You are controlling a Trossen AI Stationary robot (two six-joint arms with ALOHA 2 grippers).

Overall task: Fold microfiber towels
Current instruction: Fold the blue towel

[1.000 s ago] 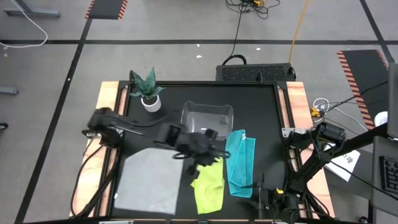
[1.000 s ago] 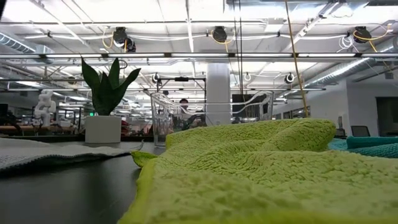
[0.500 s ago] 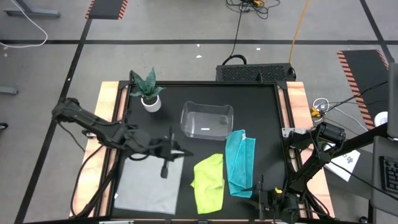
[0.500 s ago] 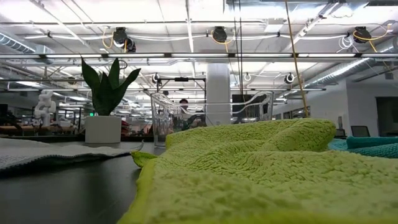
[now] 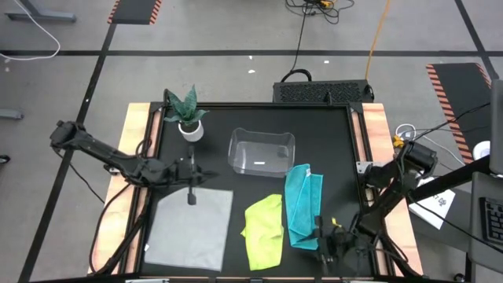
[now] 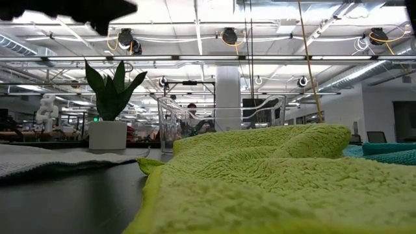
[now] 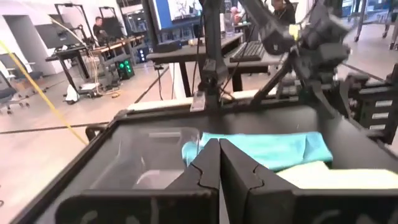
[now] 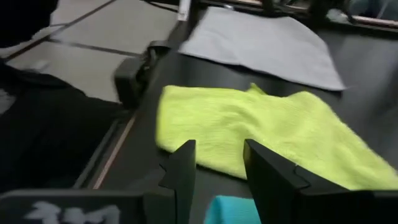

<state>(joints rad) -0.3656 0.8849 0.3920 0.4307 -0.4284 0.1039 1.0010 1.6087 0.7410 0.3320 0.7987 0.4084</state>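
Matte black bench [image 5: 330, 149] with pale wood edges. Light grey towel [image 5: 189, 228], plain; yellow-green towel [image 5: 263, 232], fuzzy; teal blue towel [image 5: 302, 204]. Clear bin [image 5: 261, 151]. Green plant [image 5: 182, 104] in white pot. Dark grippers.

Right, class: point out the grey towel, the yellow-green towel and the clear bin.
grey towel [image 5: 189, 229], high view, its flat middle.
yellow-green towel [image 5: 264, 229], high view, its rumpled centre.
clear bin [image 5: 262, 142], high view, its far rim.
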